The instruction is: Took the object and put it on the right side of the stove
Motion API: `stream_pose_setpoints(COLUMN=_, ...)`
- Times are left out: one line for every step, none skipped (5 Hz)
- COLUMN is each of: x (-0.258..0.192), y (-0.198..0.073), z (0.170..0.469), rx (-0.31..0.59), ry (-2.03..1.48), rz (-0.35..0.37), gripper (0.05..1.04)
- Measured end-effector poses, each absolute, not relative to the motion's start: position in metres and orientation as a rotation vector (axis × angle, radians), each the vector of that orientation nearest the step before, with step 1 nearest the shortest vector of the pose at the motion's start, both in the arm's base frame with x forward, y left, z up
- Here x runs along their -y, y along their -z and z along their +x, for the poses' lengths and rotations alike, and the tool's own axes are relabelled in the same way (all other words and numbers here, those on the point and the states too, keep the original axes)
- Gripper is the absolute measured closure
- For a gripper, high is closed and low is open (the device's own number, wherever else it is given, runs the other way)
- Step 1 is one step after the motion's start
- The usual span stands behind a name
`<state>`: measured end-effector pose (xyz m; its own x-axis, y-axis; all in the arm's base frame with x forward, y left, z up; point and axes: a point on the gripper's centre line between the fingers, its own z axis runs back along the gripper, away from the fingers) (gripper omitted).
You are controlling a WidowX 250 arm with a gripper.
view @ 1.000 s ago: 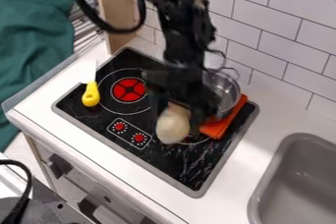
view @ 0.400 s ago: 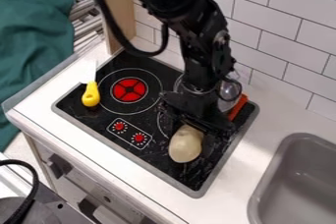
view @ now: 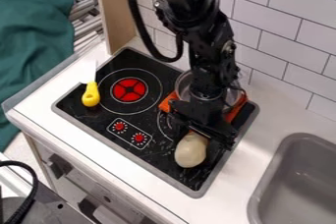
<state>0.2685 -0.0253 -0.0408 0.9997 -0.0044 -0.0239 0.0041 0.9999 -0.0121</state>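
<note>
1. Black robot arm (view: 213,56) enters at top edge, runs down with a slight lean to the right of the view, over the stove's right half; black cable (view: 134,21) loops alongside.
2. Black two-finger gripper (view: 200,137) points straight down; claw is pinching the cream, rounded object.
3. Cream, rounded, smooth object (view: 191,152) at the gripper's tip, over the front right part of the black glass-top stove (view: 167,163); contact with the surface, can't tell.
4. Orange cloth (view: 166,102) and round silver bowl or pot (view: 183,84) behind the gripper, partly hidden by the arm.
5. Yellow-handled utensil (view: 91,95) on the stove's left side, near the red burner disc (view: 129,90).
6. Grey sink (view: 295,183) to the right, set in white counter (view: 263,120).
</note>
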Motion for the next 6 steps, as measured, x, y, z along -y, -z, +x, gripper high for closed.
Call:
stream_pose_setpoints(x=0.024, y=0.04, z=0.269, rx=-0.027, ry=0.014, rz=-0.013, gripper=0.063)
stream_pose_setpoints(x=0.024, y=0.039, z=0.268, rx=-0.036, ry=0.017, rz=-0.013, gripper=0.073)
stream_pose_setpoints(x=0.021, y=0.017, z=0.272, rx=0.01, ry=-0.01, rz=0.006, gripper=0.074)
stream_pose_setpoints(x=0.017, y=-0.02, z=0.275, rx=0.089, ry=-0.042, rz=0.022, gripper=0.075)
stream_pose_setpoints(x=0.018, y=-0.046, z=0.281, rx=0.18, ry=-0.068, rz=0.008, gripper=0.075)
stream_pose_setpoints(x=0.006, y=-0.054, z=0.29, rx=0.205, ry=-0.099, rz=-0.018, gripper=0.075)
